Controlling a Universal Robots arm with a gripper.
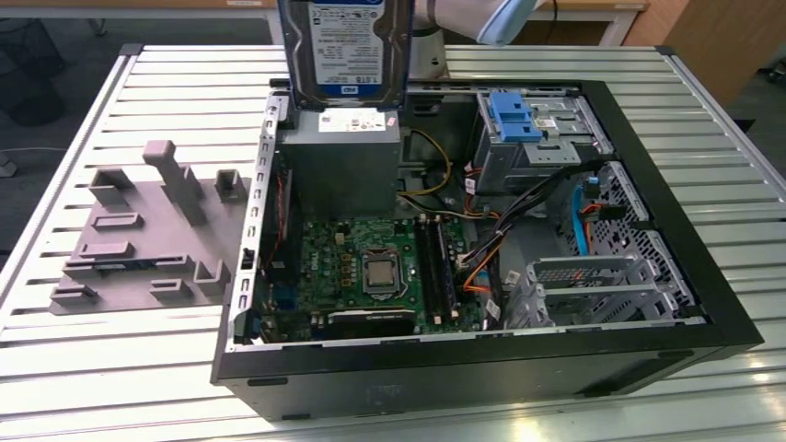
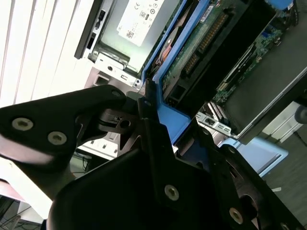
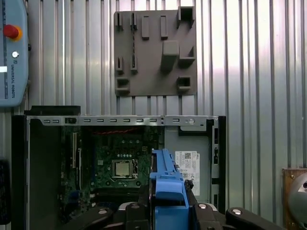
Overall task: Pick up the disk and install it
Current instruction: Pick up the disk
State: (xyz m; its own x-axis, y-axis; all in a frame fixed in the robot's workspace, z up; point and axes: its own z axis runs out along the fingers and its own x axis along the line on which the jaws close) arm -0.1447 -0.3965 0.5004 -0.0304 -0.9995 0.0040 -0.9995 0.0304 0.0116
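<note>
The disk, a silver drive with a white-and-blue label, hangs upright in the air over the back of the open computer case, just above the grey power supply. In the second wrist view my gripper is shut on the disk's blue bracket, and the drive's green circuit board faces the camera. The first wrist view shows the blue bracket edge-on between my black fingers, above the motherboard.
A blue plastic latch lies flat on top of the drive cage at the case's back, toward the exterior view's right. Cables cross the middle of the case. A grey fixture plate lies on the slatted table beside the case. A teach pendant rests nearby.
</note>
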